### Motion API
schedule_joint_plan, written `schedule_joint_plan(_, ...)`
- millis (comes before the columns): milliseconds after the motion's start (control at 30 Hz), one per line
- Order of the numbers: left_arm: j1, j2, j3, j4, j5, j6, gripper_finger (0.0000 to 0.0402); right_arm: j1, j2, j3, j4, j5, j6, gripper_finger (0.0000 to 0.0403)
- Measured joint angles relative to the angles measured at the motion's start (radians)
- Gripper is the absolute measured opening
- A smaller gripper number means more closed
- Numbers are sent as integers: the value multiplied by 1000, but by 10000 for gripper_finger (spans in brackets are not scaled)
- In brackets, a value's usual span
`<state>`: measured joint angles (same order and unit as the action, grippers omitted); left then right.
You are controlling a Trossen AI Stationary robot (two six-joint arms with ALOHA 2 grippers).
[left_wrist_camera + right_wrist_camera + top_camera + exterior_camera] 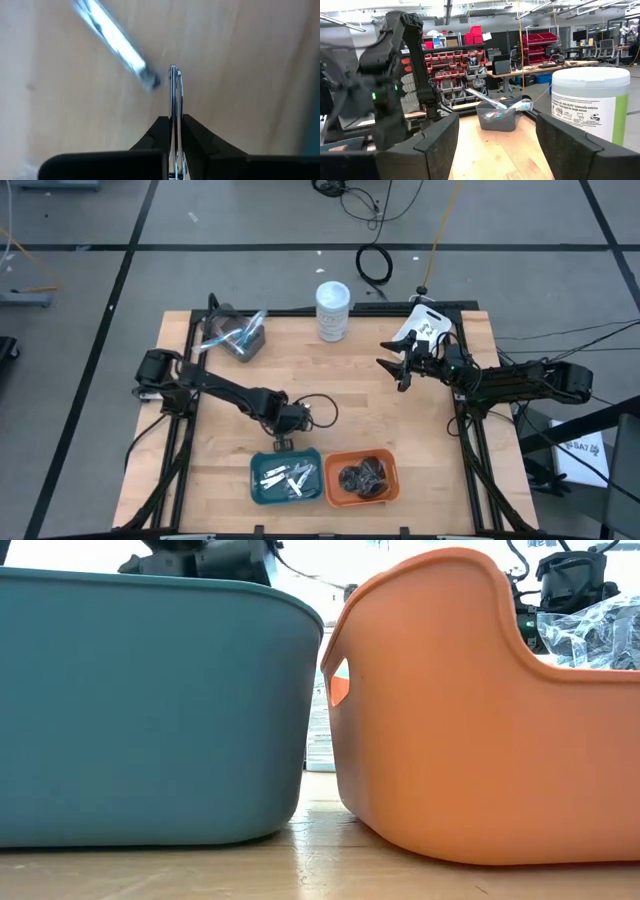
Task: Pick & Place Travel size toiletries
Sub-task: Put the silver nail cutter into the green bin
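Note:
My left gripper [283,438] points down over the wood just beyond the teal tray [287,477]. It is shut on a thin silver metal piece [175,90]. A slim silver tube [112,35] lies blurred on the wood beside it. The teal tray holds several silver-white sticks [287,476]. The orange tray [362,477] holds dark bundles and clear wrapped pieces [590,630]. At the far left a grey bin [240,337] holds more toiletries. My right gripper [400,365] waits open at the right, raised and pointing toward the bin [496,117]. My left gripper pinches the thin silver piece between its two fingers [197,132], coming from above and pointing down. The piece stands edge-on in the gap, and its free end [174,69] sticks out past the fingertips toward the wood. I cannot tell whether that end touches the table.
A tall white-lidded jar [333,311] stands at the far middle of the table, close to the right gripper in the right wrist view [590,100]. The teal tray [150,700] and the orange tray [470,710] stand side by side at the near edge. Bare wood lies mid-table.

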<state>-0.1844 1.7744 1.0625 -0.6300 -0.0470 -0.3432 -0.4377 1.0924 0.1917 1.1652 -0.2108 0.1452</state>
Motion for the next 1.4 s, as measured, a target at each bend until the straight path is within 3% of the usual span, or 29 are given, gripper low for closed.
schedule_joint_plan(200,-1,-115,4,2,-7,-46,7,0,0,0,0,0,1,251)
schedule_joint_plan(333,-17,-191,4,16,-2,-126,19,0,0,0,0,0,8,251)
schedule_joint_plan(467,-60,-233,5,97,43,-143,13,0,0,0,0,0,8,251)
schedule_joint_plan(700,-150,-236,6,252,178,-161,15,0,0,0,3,0,8,251)
schedule_joint_plan(1000,-259,-218,6,230,179,-308,8,0,0,0,5,0,8,251)
schedule_joint_plan(1400,-268,-170,7,229,147,-454,74,0,0,1,13,-1,19,251)
